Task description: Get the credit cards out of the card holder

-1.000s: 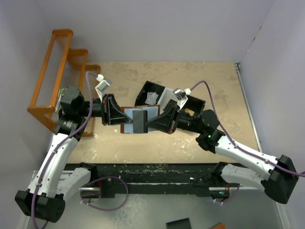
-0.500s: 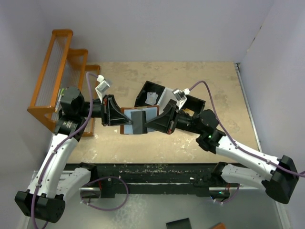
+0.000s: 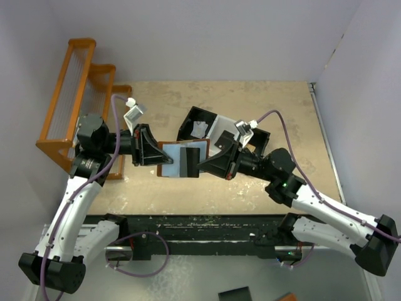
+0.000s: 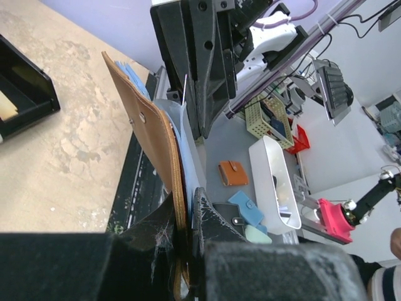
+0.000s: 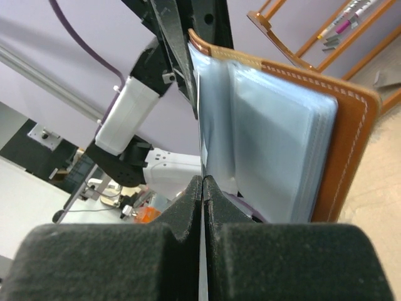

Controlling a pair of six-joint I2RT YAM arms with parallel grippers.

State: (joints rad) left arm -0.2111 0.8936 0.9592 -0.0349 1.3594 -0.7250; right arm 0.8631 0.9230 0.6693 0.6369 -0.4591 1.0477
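The card holder (image 3: 169, 166), a brown leather wallet with pale blue-grey lining, hangs open above the table's middle. My left gripper (image 3: 161, 153) is shut on its left edge; the left wrist view shows the leather (image 4: 147, 132) pinched between the fingers (image 4: 207, 219). A black credit card (image 3: 188, 162) sticks out of the card holder towards the right. My right gripper (image 3: 203, 165) is shut on that card. In the right wrist view the card (image 5: 199, 125) shows edge-on as a thin line between the closed jaws (image 5: 202, 183), beside the clear sleeves of the card holder (image 5: 351, 125).
A black-and-white compartment tray (image 3: 190, 120) with a white paper scrap (image 3: 200, 129) sits behind the grippers. An orange stepped wire rack (image 3: 81, 100) stands at the table's left edge. Grey walls close in the back and right sides.
My right gripper has drawn back to the right with the black card, which now sticks further out of the card holder. The left arm has held still.
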